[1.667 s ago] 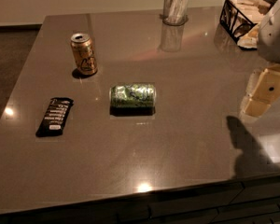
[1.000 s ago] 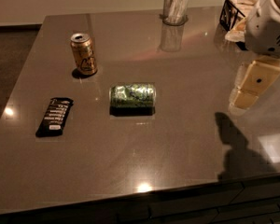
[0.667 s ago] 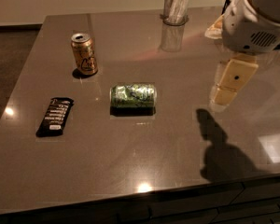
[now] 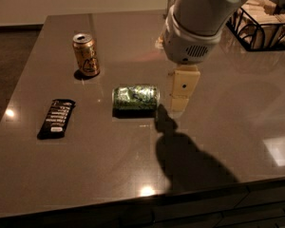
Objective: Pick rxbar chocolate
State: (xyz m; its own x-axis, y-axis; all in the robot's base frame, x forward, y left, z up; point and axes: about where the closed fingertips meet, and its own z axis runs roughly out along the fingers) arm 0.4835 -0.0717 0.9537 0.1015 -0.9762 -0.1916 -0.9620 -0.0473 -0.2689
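The rxbar chocolate is a flat black bar with white lettering. It lies on the left part of the grey table, a small white label at its near end. My gripper hangs from the white arm above the table's middle, just right of the green can that lies on its side. It is far to the right of the bar and holds nothing that I can see.
A gold can stands upright at the back left. A black wire basket with packets sits at the back right. The arm's shadow falls on the table towards the front edge.
The arm has swung left from the right edge to above the table's middle, beside the green can. It now hides the metal cup at the back. The bar and cans have not moved.
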